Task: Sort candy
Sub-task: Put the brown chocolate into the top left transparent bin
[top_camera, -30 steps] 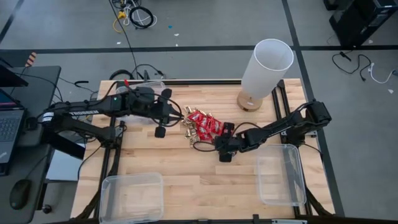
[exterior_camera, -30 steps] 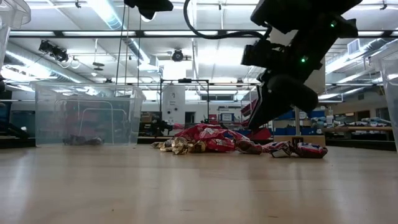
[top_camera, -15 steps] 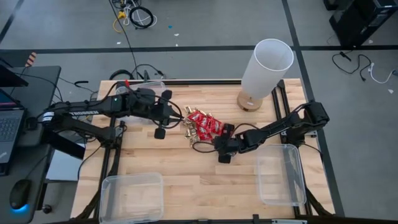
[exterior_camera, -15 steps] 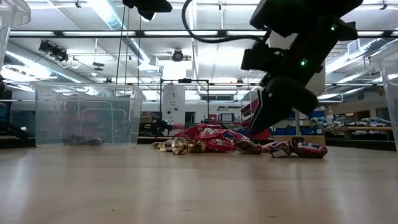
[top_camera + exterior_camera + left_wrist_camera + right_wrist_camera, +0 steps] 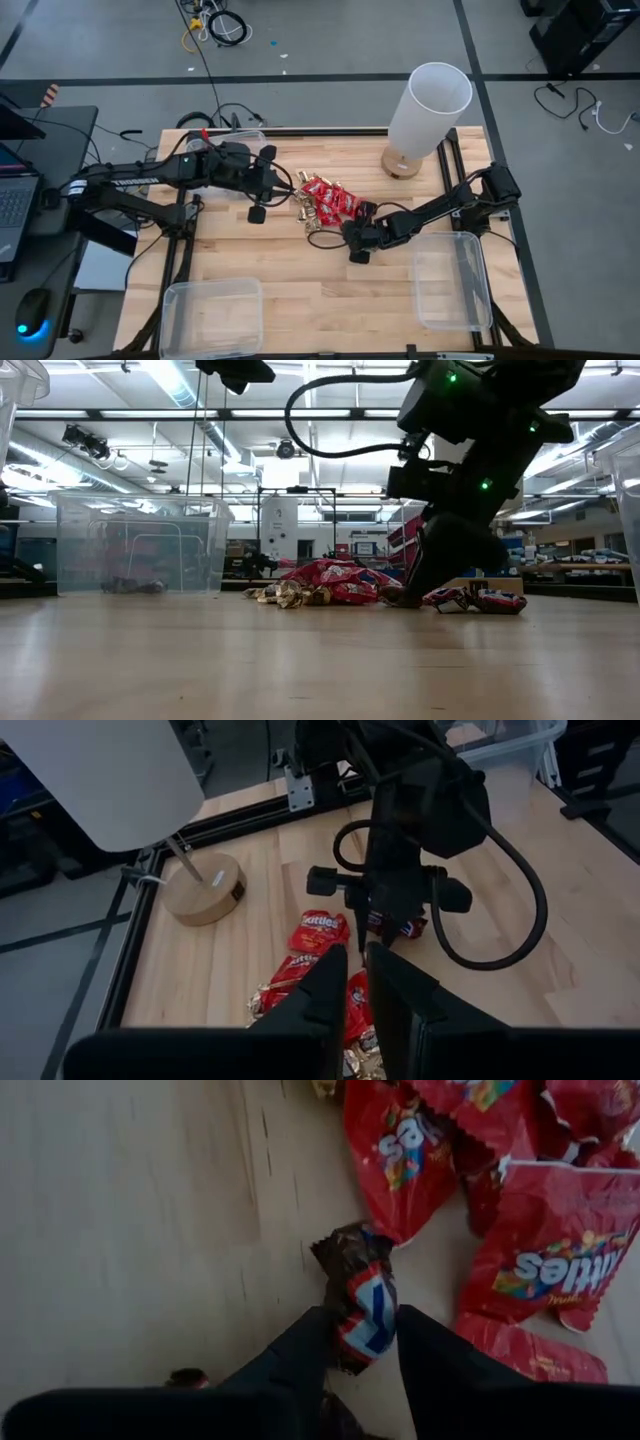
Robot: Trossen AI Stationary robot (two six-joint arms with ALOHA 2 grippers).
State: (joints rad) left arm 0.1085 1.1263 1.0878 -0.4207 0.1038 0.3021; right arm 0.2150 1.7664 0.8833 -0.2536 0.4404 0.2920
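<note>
Dark mini bar (image 5: pixel 362 1312) lengthwise between right gripper (image 5: pixel 360 1342) fingers.

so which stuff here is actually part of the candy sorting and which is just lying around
Part of the job:
candy pile
mini bar between the right gripper fingers
clear bins
left gripper, over the pile

Lying about:
white lamp
laptop

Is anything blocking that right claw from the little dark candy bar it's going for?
Nothing visible does. The right gripper is already down at the edge of the candy pile, its fingers on either side of a dark mini bar. The red packets lie beside it, not between.
</note>
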